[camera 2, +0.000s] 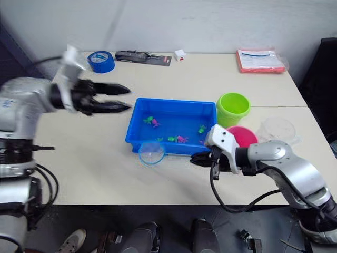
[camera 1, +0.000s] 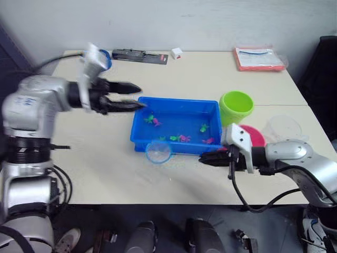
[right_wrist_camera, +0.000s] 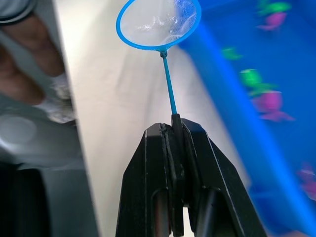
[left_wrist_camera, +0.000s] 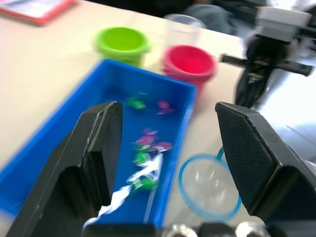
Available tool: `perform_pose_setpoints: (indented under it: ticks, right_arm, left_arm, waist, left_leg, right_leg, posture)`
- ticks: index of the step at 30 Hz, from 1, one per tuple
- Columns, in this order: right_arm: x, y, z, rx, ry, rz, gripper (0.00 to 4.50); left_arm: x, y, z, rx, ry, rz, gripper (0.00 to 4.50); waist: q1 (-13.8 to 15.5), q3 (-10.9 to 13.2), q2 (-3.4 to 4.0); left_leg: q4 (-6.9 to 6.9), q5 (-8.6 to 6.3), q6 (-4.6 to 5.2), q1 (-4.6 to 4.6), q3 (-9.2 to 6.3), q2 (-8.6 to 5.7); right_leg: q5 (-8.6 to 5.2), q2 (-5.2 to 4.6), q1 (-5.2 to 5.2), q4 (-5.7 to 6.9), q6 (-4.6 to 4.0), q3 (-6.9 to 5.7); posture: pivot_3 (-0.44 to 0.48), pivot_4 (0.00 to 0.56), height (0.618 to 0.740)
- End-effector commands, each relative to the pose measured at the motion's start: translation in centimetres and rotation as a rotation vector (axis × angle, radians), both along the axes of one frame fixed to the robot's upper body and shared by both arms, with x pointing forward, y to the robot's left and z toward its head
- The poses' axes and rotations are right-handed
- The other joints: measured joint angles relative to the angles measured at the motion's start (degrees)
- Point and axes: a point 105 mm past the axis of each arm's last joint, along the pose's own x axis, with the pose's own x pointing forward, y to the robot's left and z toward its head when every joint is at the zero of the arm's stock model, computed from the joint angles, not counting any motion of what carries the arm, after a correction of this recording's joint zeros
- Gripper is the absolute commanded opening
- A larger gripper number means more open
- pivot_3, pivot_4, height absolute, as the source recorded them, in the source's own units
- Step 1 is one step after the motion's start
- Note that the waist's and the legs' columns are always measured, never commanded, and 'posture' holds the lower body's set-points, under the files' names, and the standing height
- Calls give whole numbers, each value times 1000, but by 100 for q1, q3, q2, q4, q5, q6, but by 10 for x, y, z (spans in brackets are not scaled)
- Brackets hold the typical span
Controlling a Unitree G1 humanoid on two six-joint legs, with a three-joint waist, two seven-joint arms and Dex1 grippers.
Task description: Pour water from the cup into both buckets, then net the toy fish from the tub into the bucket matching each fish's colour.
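Netting looks just begun: the right claw (right_wrist_camera: 175,129) pinches the net (right_wrist_camera: 159,23) beside the tub (camera 2: 138,113), fish (camera 2: 181,139) still inside, left claw (camera 2: 118,98) spread.

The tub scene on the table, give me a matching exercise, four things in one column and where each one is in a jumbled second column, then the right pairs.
Things:
1. net
2. toy fish
3. green bucket
4. tape roll

Places:
A. inside the blue tub
B. far left corner of the table
C. beyond the tub's right end, next to the pink bucket
D. held by its handle in the right gripper, hoop at the tub's near edge

Pairs: 1-D, 2-A, 3-C, 4-B
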Motion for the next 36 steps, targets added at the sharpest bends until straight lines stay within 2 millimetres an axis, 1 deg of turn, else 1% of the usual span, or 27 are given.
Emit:
perform_pose_setpoints:
  ticks: [1, 2, 4, 5, 7, 8, 11, 14, 16, 21, 27, 33, 36]
  right_arm:
    - [8, -15, 29, -15, -128, -36, 798]
    - [15, -21, 37, -35, -175, -63, 798]
    - [23, -29, 47, -56, -228, -93, 798]
    - [36, -36, 57, -113, -319, -136, 798]
    - [50, -44, 68, -224, -452, -166, 798]
    - [54, -46, 69, -274, -506, -164, 798]
    - [60, -51, 65, -393, -601, -126, 798]
    - [63, -56, 60, -499, -692, -76, 798]
    - [62, -57, 57, -526, -721, -45, 798]
    - [57, -68, 47, -667, -768, 32, 798]
    - [60, -73, 53, -802, -891, 114, 798]
    - [64, -80, 57, -945, -1014, 237, 798]
    - [62, -81, 58, -976, -1052, 311, 798]
  left_arm:
    - [-12, 4, -8, 35, 8, -35, 3263]
    - [-13, 6, -16, 55, 17, -36, 3263]
    - [-15, 8, -25, 75, 27, -37, 3263]
    - [-14, 8, -39, 107, 34, -34, 3263]
    - [-12, 4, -55, 131, 38, -34, 3263]
    - [-12, 2, -61, 132, 39, -36, 3263]
    - [-12, -4, -67, 125, 39, -47, 3263]
    - [-12, -9, -70, 111, 43, -60, 3263]
    - [-12, -11, -69, 103, 46, -62, 3263]
    - [-16, -12, -73, 115, 89, -90, 3263]
    - [-15, -17, -77, 144, 92, -116, 3263]
    - [-14, -21, -77, 139, 90, -126, 3263]
    - [-13, -23, -77, 126, 90, -130, 3263]
  waist:
    - [2, -1, 2]
    - [6, 0, 1]
    - [16, 1, 2]
    - [7, 1, 1]
    - [1, 2, 4]
    - [3, 2, 5]
    - [11, 3, 4]
    - [-4, 3, 4]
    - [-10, 3, 4]
    - [-14, 3, 4]
    - [-36, 3, 6]
    - [-61, 5, 9]
    - [-89, 5, 9]
  left_leg:
    - [-1, 0, 0, 0, 0, 0]
    - [-1, 0, 0, 1, 0, 0]
    - [0, 0, 0, 0, 0, -1]
    - [2, 0, 0, 0, 0, -2]
    - [1, 0, 0, 0, 6, -6]
    - [0, 0, 0, 1, 7, -5]
    - [-5, -1, -1, -1, 3, -1]
    - [-5, -1, -1, -8, 11, -3]
    - [-5, -1, -1, -8, 18, -3]
    - [-4, -1, -1, -7, 17, 0]
    - [-3, 0, -1, -7, 18, 1]
    - [-4, 0, -1, -7, 18, 1]
    - [-4, 0, -1, -7, 18, 2]
  right_leg:
    - [0, -2, 0, 0, 0, 1]
    - [0, -2, 1, 0, 0, 2]
    - [0, -6, 2, -2, 0, 4]
    - [0, -6, 2, -2, 0, 4]
    - [0, -7, -1, -2, 0, 8]
    - [0, -7, -1, -2, 0, 10]
    - [0, -3, -4, -3, 0, 6]
    - [0, -2, -13, -2, 0, 5]
    - [0, 1, -15, 0, 0, -1]
    - [0, 3, -15, 0, 0, -5]
    - [0, 5, -14, -1, 0, -4]
    - [0, 6, -15, -2, 0, -4]
    - [0, 7, -14, -3, 0, -4]
  posture:
    - [0, 150, 737]
    - [0, 150, 737]
    - [0, 150, 737]
    - [0, 150, 737]
    - [0, 150, 737]
    - [0, 150, 737]
    - [0, 150, 737]
    - [0, 150, 737]
    - [0, 150, 737]
    - [0, 150, 737]
    - [0, 150, 737]
    - [0, 150, 737]
    - [0, 150, 737]
